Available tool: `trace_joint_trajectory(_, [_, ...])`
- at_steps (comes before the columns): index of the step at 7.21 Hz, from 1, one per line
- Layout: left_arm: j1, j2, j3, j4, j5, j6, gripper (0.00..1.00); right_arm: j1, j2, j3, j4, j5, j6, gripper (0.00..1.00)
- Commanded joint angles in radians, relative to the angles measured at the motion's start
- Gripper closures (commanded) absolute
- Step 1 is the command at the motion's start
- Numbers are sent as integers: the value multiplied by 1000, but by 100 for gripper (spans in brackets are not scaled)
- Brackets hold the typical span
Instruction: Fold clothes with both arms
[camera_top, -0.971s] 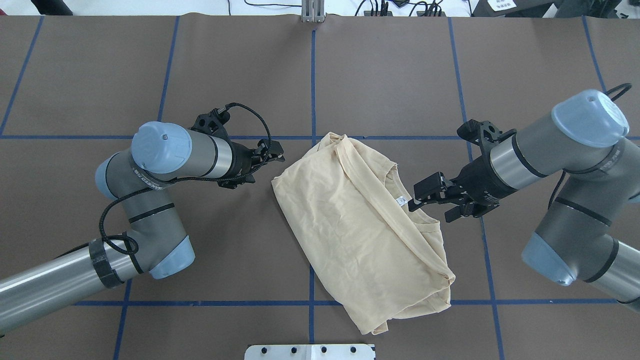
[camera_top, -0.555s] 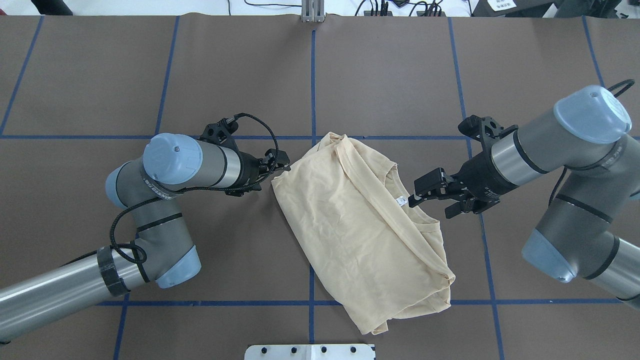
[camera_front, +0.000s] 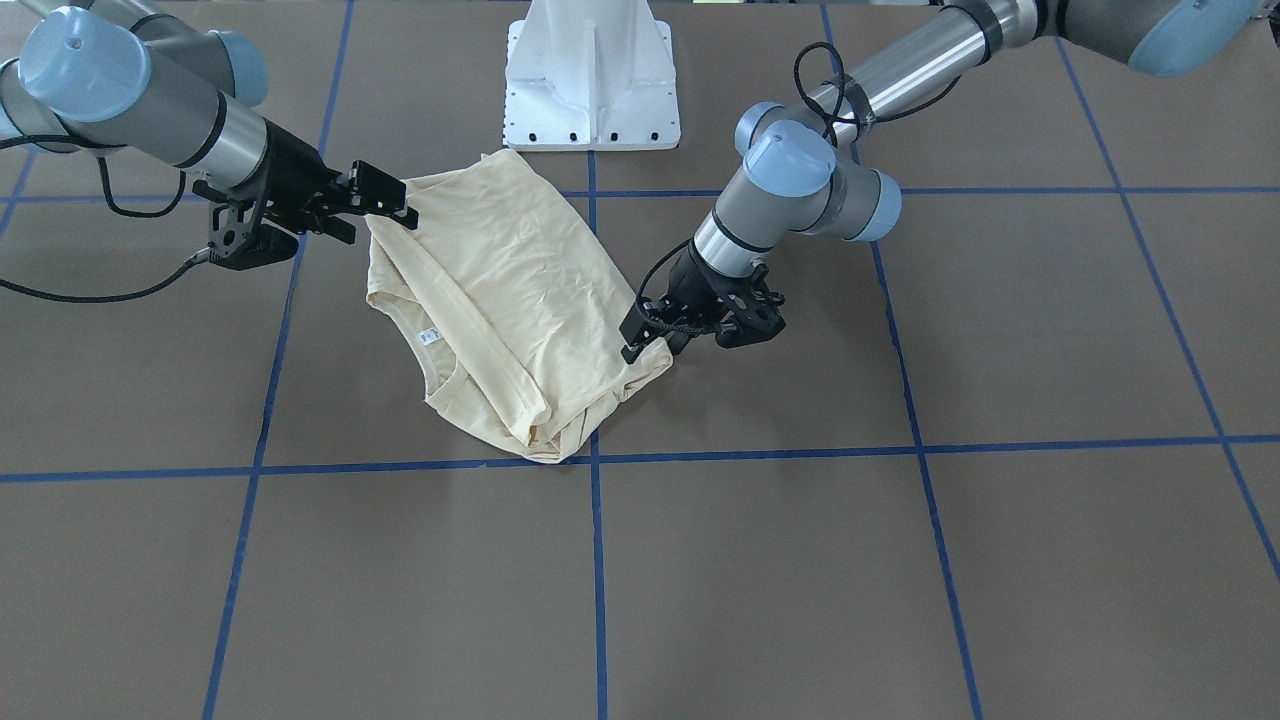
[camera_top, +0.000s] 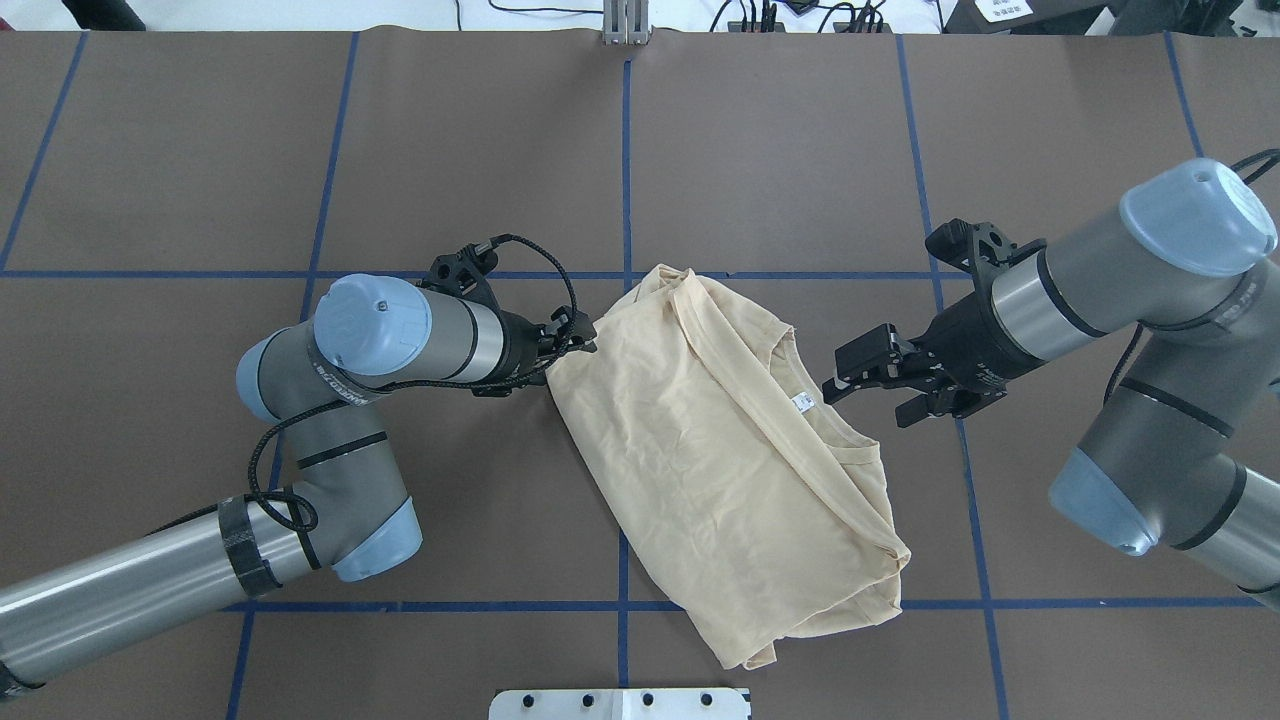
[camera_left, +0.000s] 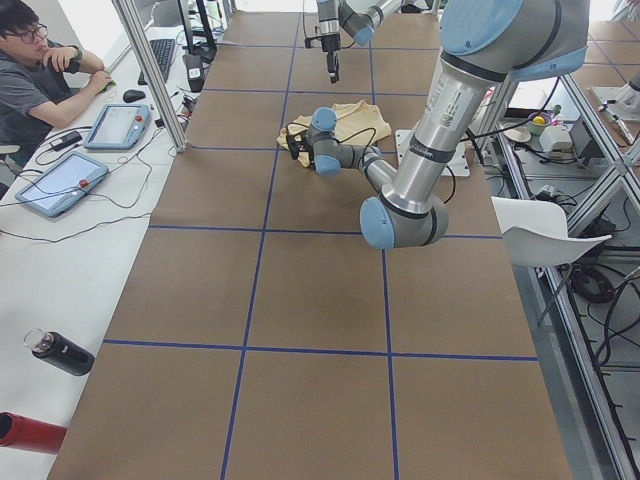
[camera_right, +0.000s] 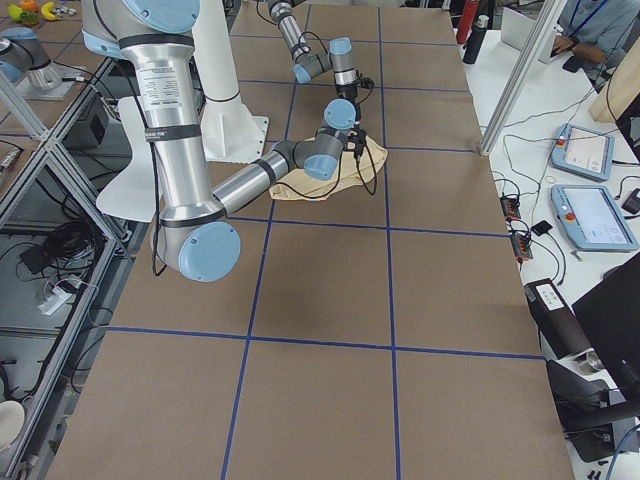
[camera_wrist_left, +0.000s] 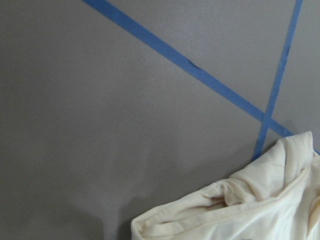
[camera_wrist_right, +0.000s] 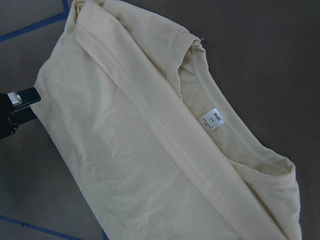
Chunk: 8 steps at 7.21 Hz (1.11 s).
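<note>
The cream-yellow shirt (camera_top: 720, 460) lies crumpled and partly folded at the table's middle, plain side up, with no print showing. Its collar and white neck label (camera_top: 800, 403) face my right gripper; the label also shows in the right wrist view (camera_wrist_right: 212, 119). My left gripper (camera_top: 570, 350) is open, low at the shirt's far-left corner, its fingertips (camera_wrist_right: 22, 96) touching the cloth edge. My right gripper (camera_top: 865, 400) is open and empty, just right of the collar (camera_front: 380, 228). The left wrist view shows only a shirt corner (camera_wrist_left: 240, 210).
The brown table cover (camera_top: 200, 150) carries blue tape grid lines (camera_top: 625, 160). The white pedestal base (camera_front: 592, 70) stands behind the shirt. An operator (camera_left: 35, 70) sits with tablets (camera_left: 60, 180) beside the table's far long edge.
My left gripper has moved right to the shirt's left corner. My right gripper has barely moved. The shirt has not moved.
</note>
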Motion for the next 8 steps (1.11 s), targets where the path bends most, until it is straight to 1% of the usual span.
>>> trace_joint_trajectory(1, [0,-4,6,-1,0,2,51,4,0,0,0,2,0,0])
trace_joint_trajectory(2, [0,-4,6,-1,0,2,66,4,0,0,0,2,0,0])
trace_joint_trajectory(3, [-1,-4,4,0,0,3,96,4,0,0,0,0,0,0])
trace_joint_trajectory(4, [-10,-6,3,2,0,3,100,4,0,-3,0,0,0,0])
trace_joint_trajectory(8, [-133,-4,18,8,-9,39,100,14,0,-3,0,-4,0,0])
